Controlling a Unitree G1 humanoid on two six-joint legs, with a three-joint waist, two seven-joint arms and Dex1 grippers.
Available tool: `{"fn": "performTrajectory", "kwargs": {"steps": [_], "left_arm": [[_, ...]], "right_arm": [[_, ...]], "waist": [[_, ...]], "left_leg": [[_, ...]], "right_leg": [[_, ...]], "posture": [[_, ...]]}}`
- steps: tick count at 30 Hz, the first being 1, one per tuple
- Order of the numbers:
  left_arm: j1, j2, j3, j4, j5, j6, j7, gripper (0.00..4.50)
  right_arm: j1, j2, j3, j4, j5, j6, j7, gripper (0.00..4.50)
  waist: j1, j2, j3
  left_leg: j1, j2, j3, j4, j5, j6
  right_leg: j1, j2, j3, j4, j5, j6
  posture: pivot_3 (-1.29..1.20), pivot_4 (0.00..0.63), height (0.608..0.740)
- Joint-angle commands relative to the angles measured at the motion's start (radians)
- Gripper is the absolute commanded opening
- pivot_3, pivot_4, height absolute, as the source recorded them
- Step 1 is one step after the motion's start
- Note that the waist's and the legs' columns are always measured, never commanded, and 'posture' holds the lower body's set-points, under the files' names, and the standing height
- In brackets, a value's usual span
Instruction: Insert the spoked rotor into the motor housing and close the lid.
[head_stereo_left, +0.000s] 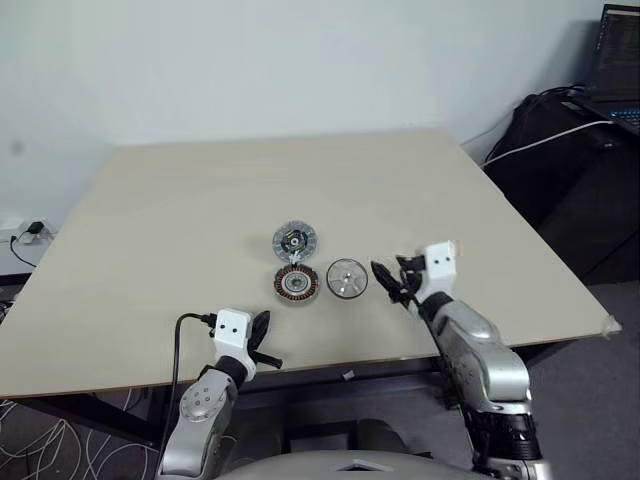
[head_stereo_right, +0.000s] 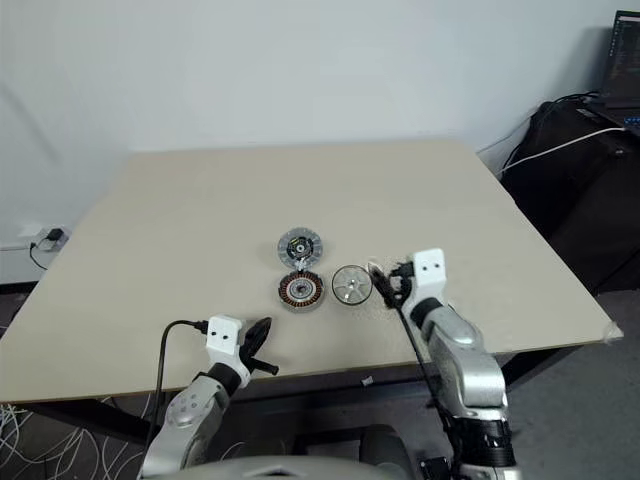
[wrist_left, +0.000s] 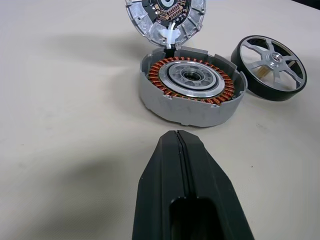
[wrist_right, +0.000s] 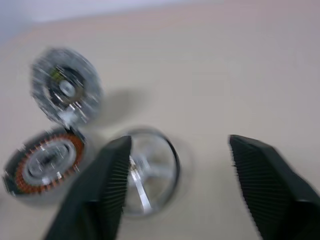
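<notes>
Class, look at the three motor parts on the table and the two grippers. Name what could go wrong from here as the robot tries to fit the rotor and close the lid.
1. The spoked rotor lies flat close beside the motor housing; the open right gripper coming in could nudge the housing.
2. The lid stands propped open at the housing's far edge; a knock could drop it shut before the rotor is in.
3. The left gripper is shut and apart from the housing, so nothing steadies it.

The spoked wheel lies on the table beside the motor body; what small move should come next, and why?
Probably bring the right gripper over the spoked wheel and lower it. Its jaws are open and empty, the wheel lies free just beside them, and the motor body is uncovered with the lid behind it.
</notes>
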Motion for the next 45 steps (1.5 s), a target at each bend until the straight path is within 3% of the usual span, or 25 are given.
{"fn": "performTrajectory", "kwargs": {"steps": [1, 9, 21, 41, 45], "left_arm": [[-0.019, 0.005, 0.003, -0.025, -0.015, 0.001, -0.011, 0.0], [-0.014, 0.007, 0.009, -0.032, -0.016, 0.009, -0.016, 0.0], [-0.018, 0.007, 0.01, -0.031, -0.026, 0.002, -0.009, 0.0], [-0.024, 0.003, 0.007, -0.027, -0.026, -0.004, -0.004, 0.0], [-0.024, 0.001, 0.006, -0.027, -0.025, -0.004, -0.002, 0.0]], "right_arm": [[-0.013, 0.029, -0.042, -0.011, 0.104, 0.098, -0.005, 4.41], [-0.106, 0.119, -0.108, 0.105, 0.249, 0.242, -0.049, 4.47], [-0.243, 0.139, -0.122, 0.304, 0.241, 0.192, -0.101, 4.47], [-0.295, 0.168, -0.111, 0.425, 0.26, 0.181, -0.08, 4.47], [-0.293, 0.184, -0.121, 0.421, 0.28, 0.187, -0.071, 3.53]], "waist": [[-0.002, 0.001, 0.0], [0.0, 0.002, 0.001], [-0.001, 0.002, 0.001], [-0.003, 0.003, 0.001], [-0.003, 0.003, 0.001]], "left_leg": [[0.0, 0.0, 0.0, 0.0, 0.0, 0.0], [0.0, 0.0, 0.0, 0.0, 0.0, 0.0], [0.0, 0.0, 0.0, 0.0, 0.001, 0.001], [0.0, 0.0, 0.0, -0.001, 0.001, 0.002], [0.0, 0.0, 0.0, -0.001, 0.001, 0.002]], "right_leg": [[0.0, 0.0, 0.0, 0.0, 0.0, 0.0], [0.0, 0.0, 0.0, 0.0, 0.0, 0.0], [-0.001, 0.0, 0.0, 0.0, 0.0, 0.0], [-0.001, 0.0, 0.0, 0.0, 0.0, 0.0], [-0.001, 0.0, 0.0, 0.0, 0.0, 0.0]], "posture": [[0.0, 0.0, 0.74], [0.0, 0.0, 0.74], [0.0, 0.0, 0.74], [0.0, 0.0, 0.74], [0.0, 0.0, 0.74]]}}
